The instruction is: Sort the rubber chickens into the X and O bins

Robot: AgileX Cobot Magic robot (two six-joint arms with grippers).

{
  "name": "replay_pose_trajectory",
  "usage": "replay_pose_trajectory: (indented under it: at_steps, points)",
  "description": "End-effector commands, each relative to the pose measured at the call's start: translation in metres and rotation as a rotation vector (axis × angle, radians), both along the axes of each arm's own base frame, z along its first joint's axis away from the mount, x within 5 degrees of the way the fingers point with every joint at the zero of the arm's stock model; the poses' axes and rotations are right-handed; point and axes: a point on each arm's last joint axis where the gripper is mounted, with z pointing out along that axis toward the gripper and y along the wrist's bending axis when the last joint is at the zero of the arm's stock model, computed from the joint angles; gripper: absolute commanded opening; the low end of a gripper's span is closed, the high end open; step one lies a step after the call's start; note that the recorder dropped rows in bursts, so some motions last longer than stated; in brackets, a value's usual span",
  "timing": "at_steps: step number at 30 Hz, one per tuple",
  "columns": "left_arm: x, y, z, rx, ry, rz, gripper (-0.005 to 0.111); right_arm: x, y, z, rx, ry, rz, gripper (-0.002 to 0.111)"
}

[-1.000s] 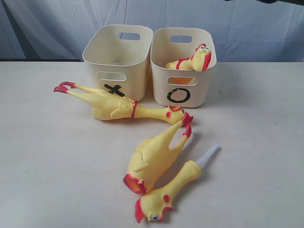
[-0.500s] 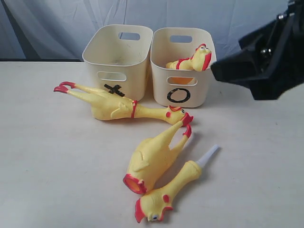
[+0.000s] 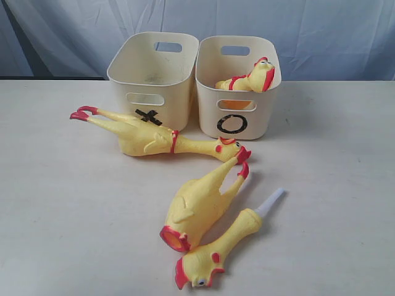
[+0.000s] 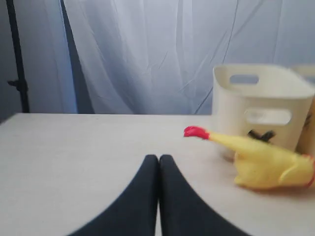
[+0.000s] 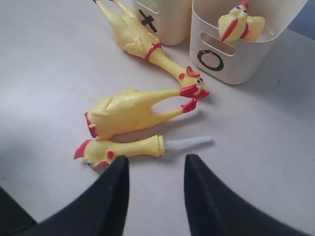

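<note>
Two cream tubs stand side by side at the back: the X bin on the left, the O bin on the right, with a small chicken inside it. A whole chicken lies in front of the X bin. A headless chicken body and a chicken head with a white stem lie nearer the front. Neither gripper shows in the exterior view. My left gripper is shut and empty, well above the table left of the whole chicken. My right gripper is open high over the table, short of the head piece.
A pale curtain hangs behind the beige table. A dark stand pole rises at the back in the left wrist view. In the right wrist view the O bin and X bin sit beyond the chickens.
A dark arm that filled the right of the exterior view half a second ago has gone out of frame. The chickens and bins have not moved.
</note>
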Motion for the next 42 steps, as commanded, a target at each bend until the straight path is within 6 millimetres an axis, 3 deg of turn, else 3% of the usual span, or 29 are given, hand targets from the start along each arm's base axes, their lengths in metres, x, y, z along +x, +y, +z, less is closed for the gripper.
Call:
replay_pose_trajectory:
  at_steps: [1, 7, 10, 14, 18, 25, 29, 36, 42]
  points:
    - [0.000, 0.001, 0.008, -0.323, -0.095, 0.001, 0.000, -0.025, -0.013, 0.005, 0.029, -0.032, -0.014, 0.025]
    - [-0.001, 0.006, 0.015, -0.524, -0.182, 0.035, 0.000, -0.060, -0.032, 0.008, 0.066, -0.110, -0.007, 0.001]
    - [-0.001, 0.005, 0.014, -0.741, -0.158, 0.022, 0.000, -0.078, -0.041, 0.009, 0.092, -0.158, -0.006, -0.001]
    - [-0.001, -0.005, 0.008, -0.722, -0.035, -0.048, 0.000, -0.100, -0.052, 0.008, 0.133, -0.236, -0.005, -0.001]
    - [-0.006, -0.012, 0.025, -0.656, -0.008, -0.125, 0.000, -0.114, -0.059, 0.007, 0.164, -0.282, -0.009, -0.001]
    - [-0.012, -0.016, 0.065, -0.547, -0.057, -0.188, 0.014, -0.118, -0.061, 0.005, 0.184, -0.282, -0.019, -0.001]
    - [-0.003, -0.020, 0.078, -0.427, 0.011, -0.216, 0.030, -0.113, -0.058, -0.003, 0.172, -0.250, -0.016, -0.001]
    - [0.026, -0.035, 0.096, -0.281, 0.178, -0.365, 0.064, -0.100, -0.051, -0.026, 0.132, -0.162, -0.014, -0.001]
    - [0.062, -0.045, 0.106, -0.209, 0.327, -0.490, 0.067, -0.095, -0.048, -0.036, 0.122, -0.120, -0.022, -0.001]
